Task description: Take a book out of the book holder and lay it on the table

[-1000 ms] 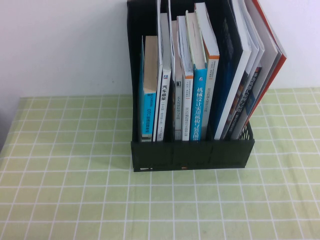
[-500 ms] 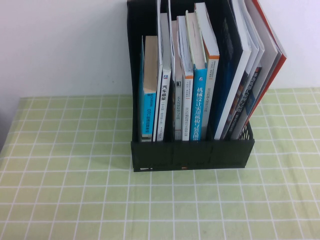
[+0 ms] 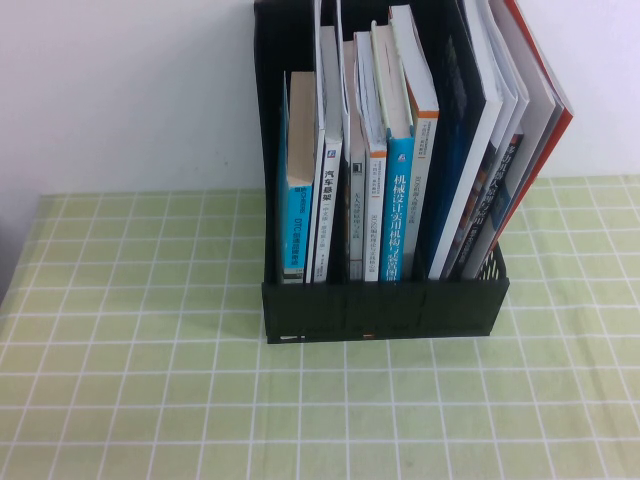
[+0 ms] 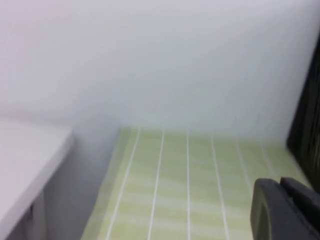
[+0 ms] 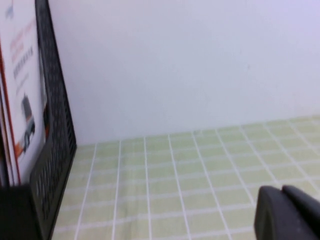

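Note:
The black book holder [image 3: 385, 310] stands at the back middle of the green grid table [image 3: 130, 400], full of upright books. The thin red-covered book [image 3: 560, 115] leans at the holder's far right; its white cover with truck pictures shows in the right wrist view [image 5: 22, 100] behind the mesh side [image 5: 55, 125]. Neither gripper shows in the high view. My left gripper [image 4: 280, 182] is shut and empty, high over the cloth to the left of the holder [image 4: 307, 115]. My right gripper [image 5: 282, 189] is shut and empty, high over the cloth to the right of the holder.
Blue-spined paperbacks [image 3: 398, 200] and a dark blue large book [image 3: 455, 150] fill the other slots. A white wall runs behind the table. A white surface [image 4: 25, 165] lies beyond the table's left edge.

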`<action>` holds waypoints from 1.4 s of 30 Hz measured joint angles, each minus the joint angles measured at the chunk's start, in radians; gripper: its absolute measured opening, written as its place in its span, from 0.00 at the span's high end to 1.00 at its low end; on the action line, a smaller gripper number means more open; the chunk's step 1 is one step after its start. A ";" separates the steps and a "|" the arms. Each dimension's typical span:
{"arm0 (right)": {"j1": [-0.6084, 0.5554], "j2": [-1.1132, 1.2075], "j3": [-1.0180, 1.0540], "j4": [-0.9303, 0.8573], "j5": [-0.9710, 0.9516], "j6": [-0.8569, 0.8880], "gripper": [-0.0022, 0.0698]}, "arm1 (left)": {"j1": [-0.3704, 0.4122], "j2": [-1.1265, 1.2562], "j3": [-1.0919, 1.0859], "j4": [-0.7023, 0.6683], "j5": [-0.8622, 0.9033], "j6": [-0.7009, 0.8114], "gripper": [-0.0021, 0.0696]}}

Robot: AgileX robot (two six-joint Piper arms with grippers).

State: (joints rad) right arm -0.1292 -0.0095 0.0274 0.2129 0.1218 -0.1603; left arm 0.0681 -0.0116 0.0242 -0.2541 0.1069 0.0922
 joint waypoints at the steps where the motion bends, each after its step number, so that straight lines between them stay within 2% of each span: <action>1: 0.000 0.000 0.000 0.000 -0.039 0.002 0.97 | 0.000 0.000 0.000 -0.018 -0.041 0.000 0.98; 5: 0.000 0.000 0.000 0.000 -0.136 0.002 0.97 | 0.000 0.000 0.000 -0.052 -0.177 -0.034 0.98; 9: 0.000 0.000 0.000 0.000 -0.153 0.004 0.97 | 0.000 0.000 0.000 -0.059 -0.223 -0.050 0.97; 42: 0.000 0.000 0.000 0.000 -0.158 0.006 0.97 | 0.000 0.000 0.000 -0.061 -0.227 -0.050 0.97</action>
State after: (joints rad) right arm -0.1292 -0.0095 0.0274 0.2129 -0.0361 -0.1546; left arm 0.0681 -0.0116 0.0242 -0.3152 -0.1203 0.0426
